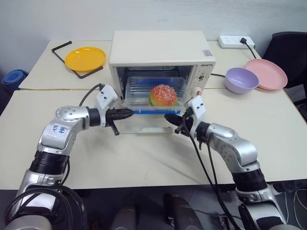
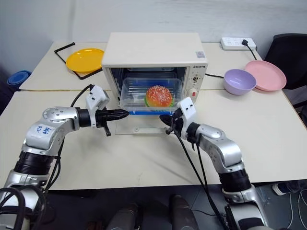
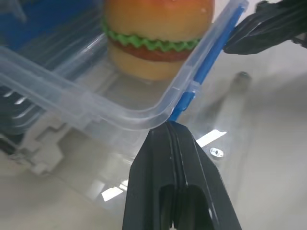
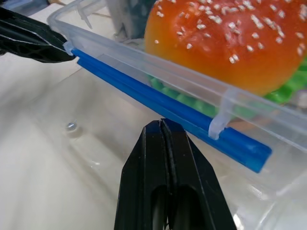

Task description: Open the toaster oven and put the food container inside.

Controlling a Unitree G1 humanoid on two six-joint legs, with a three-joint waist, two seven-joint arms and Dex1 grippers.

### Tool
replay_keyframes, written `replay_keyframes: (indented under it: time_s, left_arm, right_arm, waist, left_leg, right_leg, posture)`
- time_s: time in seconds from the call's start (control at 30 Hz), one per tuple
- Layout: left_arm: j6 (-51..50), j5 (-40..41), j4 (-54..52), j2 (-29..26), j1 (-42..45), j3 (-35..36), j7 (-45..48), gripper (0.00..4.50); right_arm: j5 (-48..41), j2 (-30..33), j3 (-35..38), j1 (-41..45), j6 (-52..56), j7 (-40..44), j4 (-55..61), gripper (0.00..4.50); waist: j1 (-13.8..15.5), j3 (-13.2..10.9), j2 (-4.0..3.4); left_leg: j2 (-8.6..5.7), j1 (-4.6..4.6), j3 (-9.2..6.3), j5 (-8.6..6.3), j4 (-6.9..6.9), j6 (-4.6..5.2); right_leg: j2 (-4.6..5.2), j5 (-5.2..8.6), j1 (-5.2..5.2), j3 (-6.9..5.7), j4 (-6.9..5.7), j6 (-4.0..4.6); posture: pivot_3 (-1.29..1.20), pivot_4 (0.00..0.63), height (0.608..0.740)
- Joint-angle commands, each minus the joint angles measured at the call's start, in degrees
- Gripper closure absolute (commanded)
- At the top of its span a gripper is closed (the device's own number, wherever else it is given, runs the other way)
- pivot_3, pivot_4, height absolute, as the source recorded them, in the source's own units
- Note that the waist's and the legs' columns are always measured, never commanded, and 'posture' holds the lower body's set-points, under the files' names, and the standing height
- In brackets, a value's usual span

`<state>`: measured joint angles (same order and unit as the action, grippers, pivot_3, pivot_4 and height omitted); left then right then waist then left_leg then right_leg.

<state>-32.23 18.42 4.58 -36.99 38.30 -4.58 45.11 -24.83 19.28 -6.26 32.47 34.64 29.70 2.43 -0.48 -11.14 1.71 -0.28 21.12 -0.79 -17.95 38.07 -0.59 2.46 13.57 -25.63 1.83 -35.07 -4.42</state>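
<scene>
The cream-white toaster oven (image 1: 160,45) stands at the back of the table with its glass door (image 1: 144,127) folded down flat. The clear food container (image 1: 136,91), with a toy hamburger (image 1: 163,95) and a blue clip (image 4: 168,108) along its near side, sits partly inside the oven opening. My left gripper (image 1: 128,113) is shut, its tip against the container's near left corner (image 3: 144,117). My right gripper (image 1: 169,116) is also shut, its tip at the blue clip near the right end. Neither holds anything.
A yellow plate (image 1: 85,58) on a black stand lies at the back left. A purple bowl (image 1: 242,79) and a pink plate (image 1: 266,73) sit at the back right, behind them a power strip (image 1: 235,41) and a black chair (image 1: 290,48).
</scene>
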Motion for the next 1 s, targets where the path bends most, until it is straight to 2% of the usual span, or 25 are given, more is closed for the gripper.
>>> replay_keyframes:
  time_s: [0.03, 0.17, 0.27, 0.4, 0.53, 0.67, 0.77, 0.87, 1.0]
  left_arm:
    - [3.29, -1.78, 5.19, 2.52, 3.73, 2.85, -3.62, 4.5]
    - [4.35, -2.11, 8.35, 5.1, 6.17, 4.22, -5.24, 4.5]
    - [3.08, -0.49, 5.97, 4.82, 5.94, 5.54, -4.19, 4.5]
    - [-1.62, 4.93, -2.01, 0.3, 2.62, 9.66, 1.06, 4.5]
    - [-8.45, 11.87, -9.82, -9.01, -2.55, 16.96, 7.25, 4.5]
    - [-12.22, 17.93, -14.62, -19.44, -9.52, 24.07, 16.34, 3.38]
    - [-12.79, 19.71, -15.62, -25.09, -13.86, 27.62, 21.45, 2.52]
    - [-10.24, 17.88, -14.11, -27.48, -15.27, 28.38, 21.65, 1.6]
    - [-8.21, 16.99, -13.68, -28.11, -15.2, 27.55, 21.32, 0.37]
  right_arm:
    - [2.65, -2.14, 2.0, 3.62, -4.2, -1.92, -4.25, 4.46]
    - [4.22, -3.45, 2.98, 5.76, -6.43, -2.66, -7.81, 4.46]
    - [3.89, -3.5, 3.79, 5.83, -6.42, -2.13, -7.44, 4.46]
    - [1.57, -0.57, 5.5, 3.03, -3.37, 0.53, -1.12, 4.46]
    - [-7.89, 6.52, 10.14, -4.51, 6.98, 5.63, 13.01, 4.46]
    - [-15.44, 15.94, 13.82, -15.71, 13.96, 11.14, 24.78, 4.5]
    - [-17.89, 19.05, 15.3, -23.08, 16.03, 12.31, 28.76, 4.5]
    - [-13.85, 17.61, 13.51, -26.31, 12.09, 9.28, 28.47, 4.5]
    - [-8.61, 9.69, 11.39, -24.57, 7.56, 1.48, 22.55, 4.5]
  waist:
    - [0.07, 0.0, 0.0]
    - [0.08, 0.0, 0.0]
    - [0.08, 0.0, 0.0]
    - [-0.7, 0.0, 0.0]
    - [-1.23, 0.0, -0.01]
    - [-1.16, 0.0, 0.0]
    - [-1.12, 0.0, 0.0]
    - [-1.1, -0.01, 0.0]
    - [-1.31, 0.02, 0.05]
  left_leg:
    - [-0.01, 0.0, 0.0, 0.01, 0.01, 0.0]
    - [-0.02, 0.05, -0.02, 0.02, 0.01, -0.01]
    - [-0.02, 0.13, -0.03, -0.01, -0.01, 0.01]
    - [0.02, 0.35, -0.02, -0.03, -0.08, 0.01]
    - [0.05, 0.45, -0.05, -0.04, -0.16, -0.01]
    - [0.09, 0.4, -0.06, -0.05, -0.29, -0.01]
    - [0.1, 0.05, -0.07, -0.06, -0.31, 0.01]
    - [0.07, -0.16, -0.01, -0.03, -0.28, 0.05]
    - [0.08, -0.19, 0.23, 0.17, -0.14, 0.14]
  right_leg:
    - [0.0, 0.0, 0.01, -0.01, -0.01, 0.0]
    - [0.05, -0.03, 0.0, -0.03, -0.05, -0.01]
    - [0.08, -0.03, -0.03, 0.0, -0.11, -0.02]
    - [0.08, -0.03, -0.26, 0.08, -0.03, -0.03]
    - [0.09, -0.01, -0.38, 0.12, 0.0, -0.02]
    - [0.06, 0.06, -0.37, 0.08, 0.07, 0.05]
    - [0.07, 0.14, 0.0, 0.04, 0.37, 0.14]
    - [0.06, 0.2, 0.19, 0.06, 0.38, 0.22]
    - [-0.14, 0.2, 0.19, 0.08, 0.39, 0.53]
  posture:
    - [0.0, 0.15, 0.74]
    - [0.0, 0.15, 0.74]
    - [0.0, 0.15, 0.74]
    - [0.0, 0.15, 0.74]
    - [0.0, 0.15, 0.74]
    - [0.0, 0.15, 0.74]
    - [0.0, 0.15, 0.74]
    - [0.0, 0.15, 0.74]
    - [0.0, 0.15, 0.74]
